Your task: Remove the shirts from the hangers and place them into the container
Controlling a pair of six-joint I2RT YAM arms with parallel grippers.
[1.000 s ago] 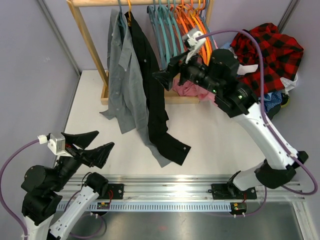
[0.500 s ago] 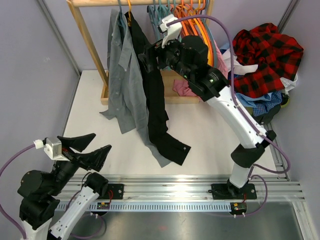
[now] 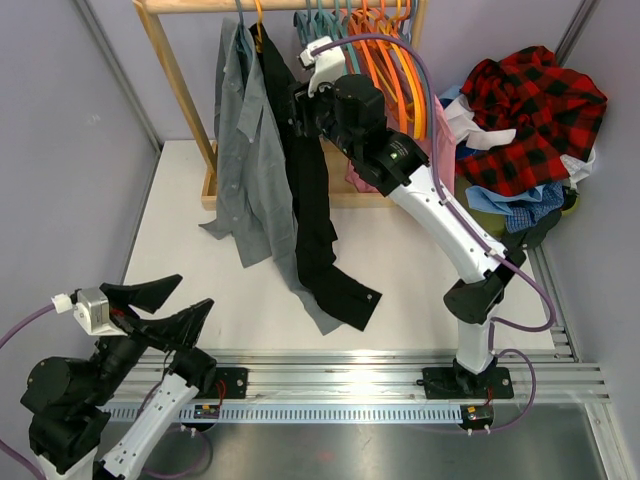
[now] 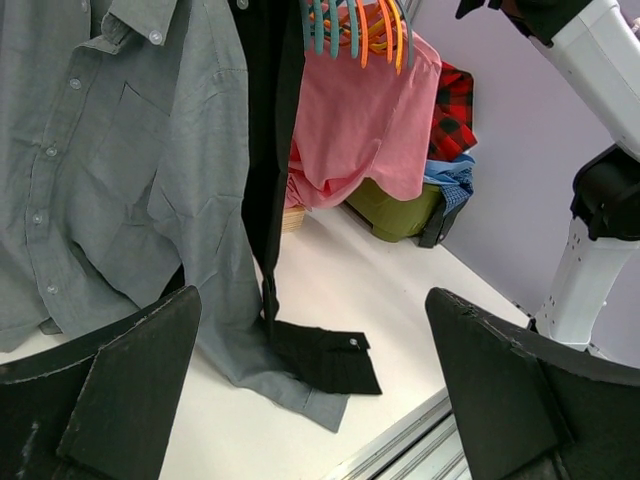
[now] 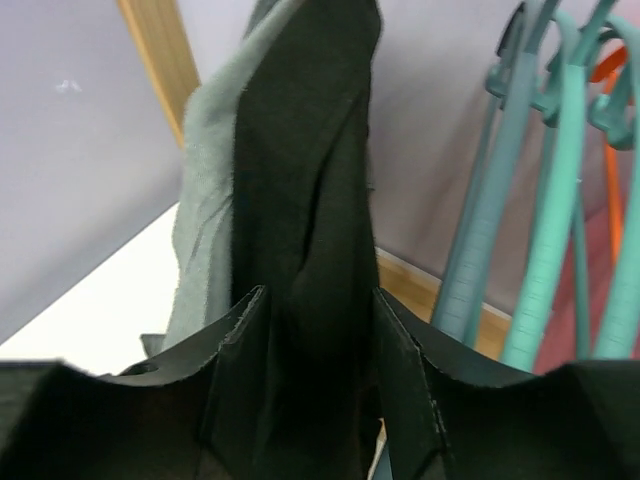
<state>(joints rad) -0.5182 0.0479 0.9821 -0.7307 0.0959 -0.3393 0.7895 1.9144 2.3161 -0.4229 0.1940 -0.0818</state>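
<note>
I see the white table (image 3: 420, 270) with the wooden clothes rack (image 3: 180, 80) at its far edge. On the rack's left part hang a plain grey button-up shirt (image 3: 240, 150) and, touching it on the right, a plain black button-up shirt (image 3: 310, 200) whose cuff lies on the table. A red-and-black plaid flannel shirt (image 3: 535, 100) tops the heap at far right, above the yellow-green bin (image 4: 395, 210). A pink garment (image 4: 360, 120) hangs under the slim teal and orange hangers (image 3: 385, 45). My right gripper (image 5: 318, 300) is up at the rack, its fingers closing on a fold of the black shirt. My left gripper (image 3: 190, 293) hovers over the near left corner, released, jaws wide apart.
</note>
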